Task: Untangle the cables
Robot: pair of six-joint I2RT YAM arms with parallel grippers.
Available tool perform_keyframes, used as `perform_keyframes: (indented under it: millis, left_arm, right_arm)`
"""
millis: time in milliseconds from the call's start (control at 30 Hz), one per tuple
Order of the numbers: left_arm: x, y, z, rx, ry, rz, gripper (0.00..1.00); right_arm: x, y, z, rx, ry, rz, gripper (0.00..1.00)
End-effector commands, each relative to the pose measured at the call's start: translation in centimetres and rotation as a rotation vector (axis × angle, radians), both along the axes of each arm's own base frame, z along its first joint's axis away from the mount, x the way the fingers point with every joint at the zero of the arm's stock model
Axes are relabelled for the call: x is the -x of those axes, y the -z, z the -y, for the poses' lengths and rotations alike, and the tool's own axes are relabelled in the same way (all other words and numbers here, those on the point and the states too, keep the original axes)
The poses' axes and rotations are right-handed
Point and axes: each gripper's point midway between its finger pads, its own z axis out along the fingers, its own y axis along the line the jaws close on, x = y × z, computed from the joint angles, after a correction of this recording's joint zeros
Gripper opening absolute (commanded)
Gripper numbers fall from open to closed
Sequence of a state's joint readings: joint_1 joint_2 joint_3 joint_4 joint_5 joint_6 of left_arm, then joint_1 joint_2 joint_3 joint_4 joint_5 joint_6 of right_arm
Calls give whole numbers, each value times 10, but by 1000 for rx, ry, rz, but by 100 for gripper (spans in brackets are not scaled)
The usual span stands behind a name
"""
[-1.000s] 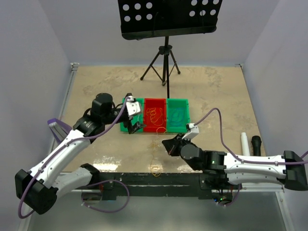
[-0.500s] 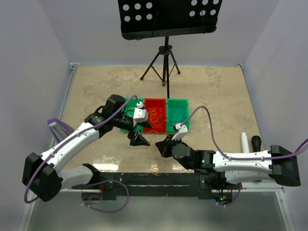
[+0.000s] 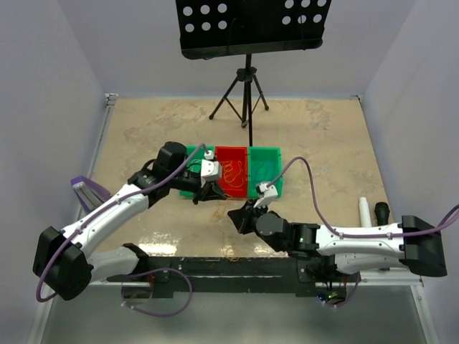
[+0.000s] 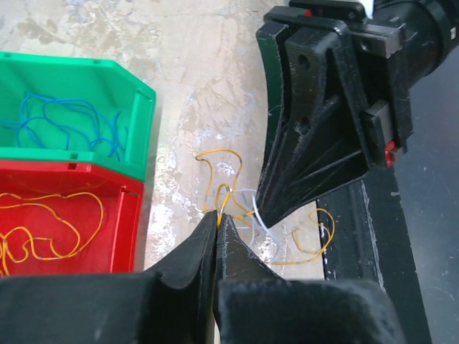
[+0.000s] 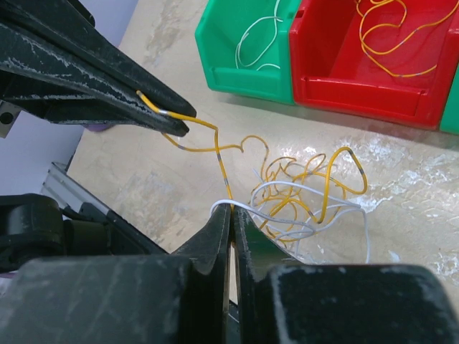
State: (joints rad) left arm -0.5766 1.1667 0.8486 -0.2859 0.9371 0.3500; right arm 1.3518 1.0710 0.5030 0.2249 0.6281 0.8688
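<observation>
A tangle of yellow and white cables [image 5: 308,193] lies on the tabletop in front of the bins. My left gripper [image 4: 217,215] is shut on a yellow strand [image 4: 224,192] that loops up out of the tangle; it also shows in the right wrist view [image 5: 179,129]. My right gripper [image 5: 231,208] is closed where a white strand [image 5: 287,188] and a yellow one cross, and its black fingers [image 4: 301,150] stand just right of the left tips. From above, the two grippers [image 3: 204,193] [image 3: 237,218] nearly meet.
A red bin [image 3: 232,172] holds yellow cable [image 4: 50,222]. One green bin [image 4: 136,107] holds blue cable and the other green bin [image 5: 237,72] white cable. A music stand [image 3: 247,93] stands behind. White and black cylinders [image 3: 366,211] lie at the right. The black front rail [image 4: 366,236] is close.
My left arm swung from the bins down to the tangle and its jaws went from wide open to shut on a yellow strand. My right gripper slid left toward it.
</observation>
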Motion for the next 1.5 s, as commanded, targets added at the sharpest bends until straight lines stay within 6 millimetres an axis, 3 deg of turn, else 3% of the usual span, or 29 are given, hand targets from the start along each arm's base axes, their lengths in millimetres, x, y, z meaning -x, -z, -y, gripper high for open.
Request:
perform_keyframes:
  millis: [0,67,233,367,500,700,833,1100,1467]
  left_arm:
    - [-14,-27,1,27,-43,115,0]
    - [-16,-28,-5,2,-65,144,0]
    - [-6,-13,-20,-58,-62,162,0]
    - [-1,1,-30,-99,-73,179,0]
    - [-1,9,-38,-140,-87,206,0]
    - [-2,11,-46,-156,-113,246,0]
    - [-1,16,-51,-177,-123,256,0]
    - [0,18,-52,-177,-123,261,0]
    - [0,15,-52,-167,-132,271,0]
  right_arm:
    - [0,-17,-2,-45,12,2,11]
    - [-1,-15,7,-47,40,-9,25]
    - [0,0,30,-48,94,-60,46]
    - [4,21,36,-6,107,-108,51]
    - [7,54,38,98,124,-165,54]
    - [8,94,21,234,135,-226,57]
    - [3,102,18,244,194,-251,58]
    - [-16,94,12,192,238,-218,55]
    - [-36,107,5,192,248,-218,36]
